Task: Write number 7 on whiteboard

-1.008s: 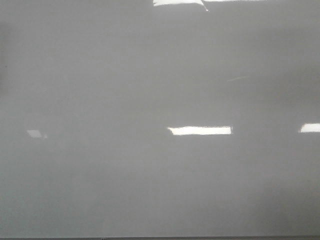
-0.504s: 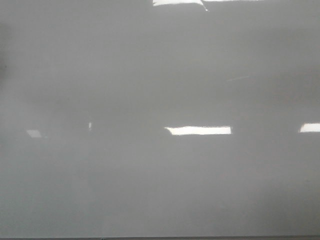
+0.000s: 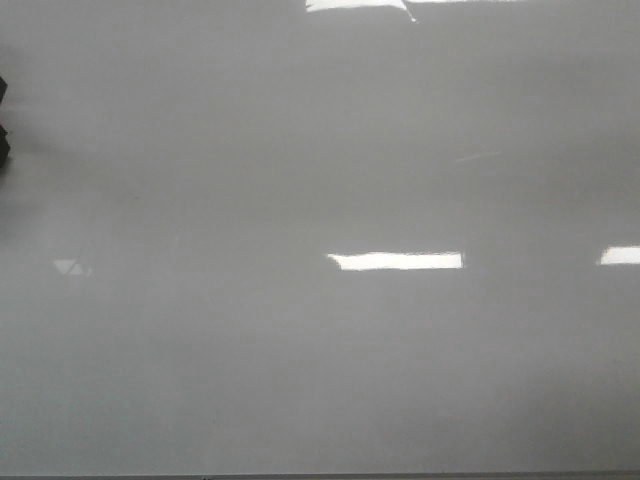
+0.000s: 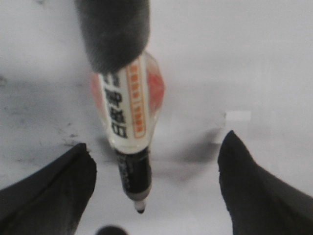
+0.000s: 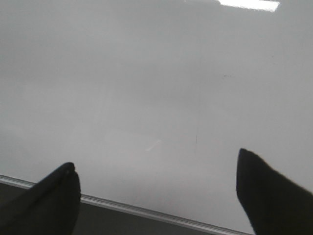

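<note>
My left gripper point(image 4: 151, 196) is hanging with its jaws spread wide, a marker point(image 4: 128, 129) lying between them, touching neither, its tip pointing at the whiteboard point(image 4: 254, 58) just beyond. My right gripper point(image 5: 156, 196) is gaping too, holding nothing, above the whiteboard's metal edge point(image 5: 146, 211). No stroke is showing on the board.

whiteboard point(image 3: 320, 330): open surface | left edge: dark part point(image 3: 3, 120) intrudes
</note>
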`<control>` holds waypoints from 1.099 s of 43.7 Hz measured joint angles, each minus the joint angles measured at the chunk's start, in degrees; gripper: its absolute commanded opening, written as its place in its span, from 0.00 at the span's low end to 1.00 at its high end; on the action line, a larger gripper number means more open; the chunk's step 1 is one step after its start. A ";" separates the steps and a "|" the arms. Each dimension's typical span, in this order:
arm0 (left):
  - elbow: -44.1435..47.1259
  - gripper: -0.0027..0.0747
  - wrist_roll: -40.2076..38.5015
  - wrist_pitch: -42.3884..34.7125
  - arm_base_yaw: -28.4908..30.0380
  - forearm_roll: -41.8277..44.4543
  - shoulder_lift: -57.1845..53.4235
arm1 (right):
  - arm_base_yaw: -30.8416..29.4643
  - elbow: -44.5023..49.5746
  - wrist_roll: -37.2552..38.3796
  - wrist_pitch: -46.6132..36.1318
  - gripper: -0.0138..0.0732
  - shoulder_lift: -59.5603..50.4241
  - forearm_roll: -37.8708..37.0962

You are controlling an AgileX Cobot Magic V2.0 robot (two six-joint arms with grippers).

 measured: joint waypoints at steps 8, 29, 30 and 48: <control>0.00 0.48 -0.10 -1.74 0.00 0.00 0.36 | 0.00 0.00 0.00 0.00 0.92 0.00 0.00; 0.00 0.04 -0.07 -0.01 0.04 0.00 -0.35 | 0.00 0.00 -0.10 -0.11 0.92 0.00 0.00; 0.00 0.02 -0.07 0.57 0.04 0.00 -0.72 | 0.00 0.00 -0.10 -0.24 0.92 0.00 0.00; -8.14 0.01 17.97 29.48 -9.28 -0.67 -9.10 | 0.00 -0.14 2.16 1.40 0.89 0.85 0.00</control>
